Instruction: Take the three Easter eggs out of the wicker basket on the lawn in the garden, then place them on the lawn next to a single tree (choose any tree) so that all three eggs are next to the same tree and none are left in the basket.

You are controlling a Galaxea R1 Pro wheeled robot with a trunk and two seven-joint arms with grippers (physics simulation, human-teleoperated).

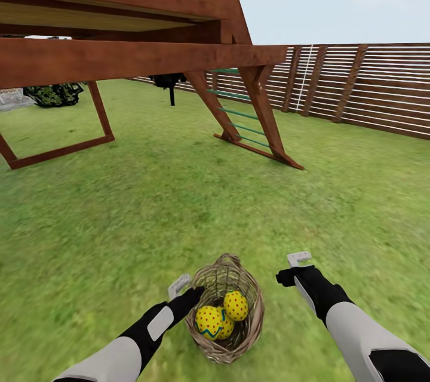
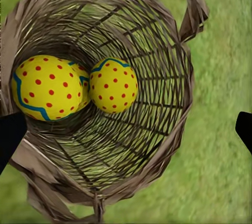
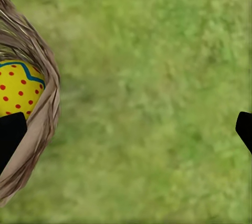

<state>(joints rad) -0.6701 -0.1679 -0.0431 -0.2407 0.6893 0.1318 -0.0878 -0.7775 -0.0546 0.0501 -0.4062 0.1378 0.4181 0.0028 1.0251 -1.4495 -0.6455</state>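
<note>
The wicker basket [image 1: 226, 310] stands on the lawn [image 1: 179, 209] just in front of me, with its loop handle on the far rim. Inside it lie the three Easter eggs, yellow with red dots and blue zigzags: one [image 2: 47, 87], a second [image 2: 113, 85], and a third [image 2: 81, 73] mostly hidden between them. My left gripper [image 1: 186, 290] is open at the basket's left rim and looks down into it [image 2: 126, 132]. My right gripper [image 1: 292, 268] is open above bare grass, right of the basket [image 3: 31, 77]. The tree is in view beneath the play frame.
A big wooden play frame [image 1: 119, 54] with a green-runged ladder [image 1: 242, 119] stands ahead. A small thin black-trunked tree [image 1: 171, 88] is behind it, with dark foliage [image 1: 54, 94] at far left. A slatted fence [image 1: 370, 89] closes the right side.
</note>
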